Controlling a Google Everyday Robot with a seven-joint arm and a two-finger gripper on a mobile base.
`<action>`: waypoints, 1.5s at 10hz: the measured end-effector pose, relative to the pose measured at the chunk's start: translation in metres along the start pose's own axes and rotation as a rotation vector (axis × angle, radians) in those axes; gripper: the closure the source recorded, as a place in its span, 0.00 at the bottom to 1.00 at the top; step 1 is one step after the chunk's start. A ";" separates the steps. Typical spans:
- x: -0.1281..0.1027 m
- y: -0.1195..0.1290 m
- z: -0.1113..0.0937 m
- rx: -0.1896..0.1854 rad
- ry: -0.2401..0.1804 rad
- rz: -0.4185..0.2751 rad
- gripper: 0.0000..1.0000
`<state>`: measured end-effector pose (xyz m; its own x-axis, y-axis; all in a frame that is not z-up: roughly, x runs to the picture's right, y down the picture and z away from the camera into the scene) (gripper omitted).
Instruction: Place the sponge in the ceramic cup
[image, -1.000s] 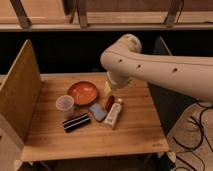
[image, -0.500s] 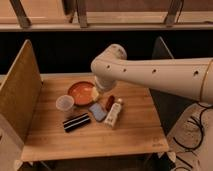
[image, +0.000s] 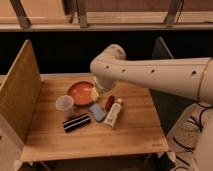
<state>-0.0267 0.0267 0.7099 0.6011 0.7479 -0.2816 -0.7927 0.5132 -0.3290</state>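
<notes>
We are looking down at a wooden table (image: 130, 135). A white robot arm (image: 160, 75) is extending across from the right. Its gripper (image: 101, 89) is hanging over the right edge of an orange dish (image: 79, 93), jaws apart and holding nothing. The blue-grey sponge (image: 97, 111) is lying flat on the table between a black striped block (image: 76, 122) and a white bottle (image: 113, 113). The ceramic cup (image: 64, 103) is sitting empty, just left of the dish.

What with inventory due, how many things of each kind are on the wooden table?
Orange bowl: 1
Ceramic cup: 1
Sponge: 1
White bottle: 1
Black striped block: 1
Small red item: 1
Total: 6
Pincer hovers at the bowl's right rim.
</notes>
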 end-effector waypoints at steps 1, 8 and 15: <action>-0.009 0.014 0.015 -0.007 0.012 -0.049 0.35; -0.016 0.037 0.100 -0.034 0.093 -0.051 0.35; -0.021 0.035 0.157 -0.264 0.037 -0.056 0.35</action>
<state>-0.0833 0.0950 0.8462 0.6505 0.7030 -0.2876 -0.7071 0.4223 -0.5671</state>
